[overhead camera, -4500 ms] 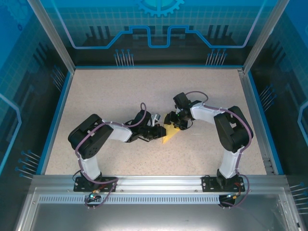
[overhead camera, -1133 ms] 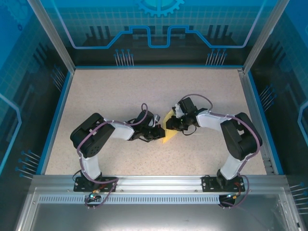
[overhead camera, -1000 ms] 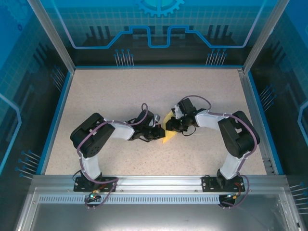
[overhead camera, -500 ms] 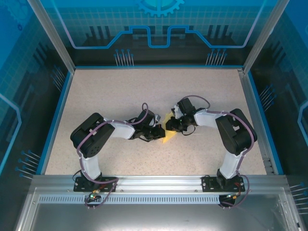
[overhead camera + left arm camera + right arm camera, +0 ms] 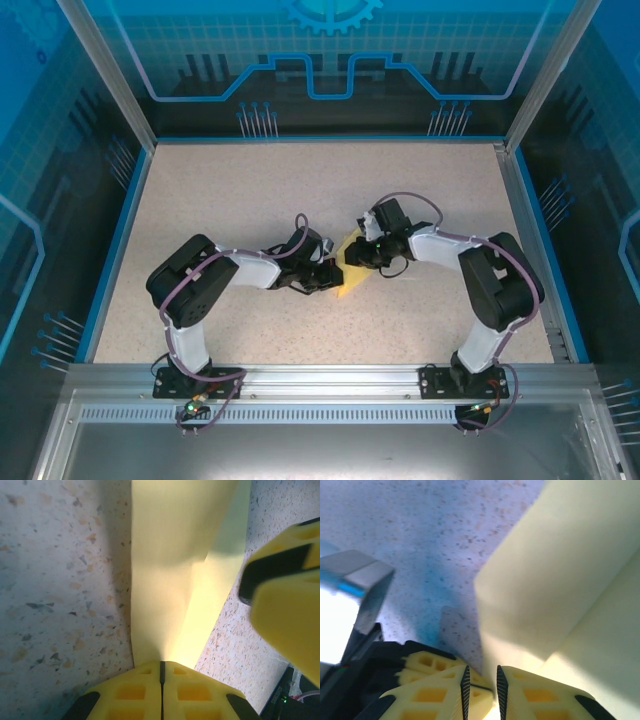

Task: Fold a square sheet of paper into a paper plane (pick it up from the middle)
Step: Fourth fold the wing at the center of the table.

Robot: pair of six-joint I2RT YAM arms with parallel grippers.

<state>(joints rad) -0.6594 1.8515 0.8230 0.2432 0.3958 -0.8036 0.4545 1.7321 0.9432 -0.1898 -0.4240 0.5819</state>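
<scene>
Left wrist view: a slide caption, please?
Left gripper shut on the folded yellow paper over the speckled table.

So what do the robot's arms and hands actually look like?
The left arm and right arm have white links, black joint housings and looping purplish cables. The left hand and right hand have yellow fingers with square recesses and black trim.

The top camera is gazing down the bench [image 5: 250, 200]; wrist cameras are both closely facing paper [image 5: 170, 555] beyond their jaws.
</scene>
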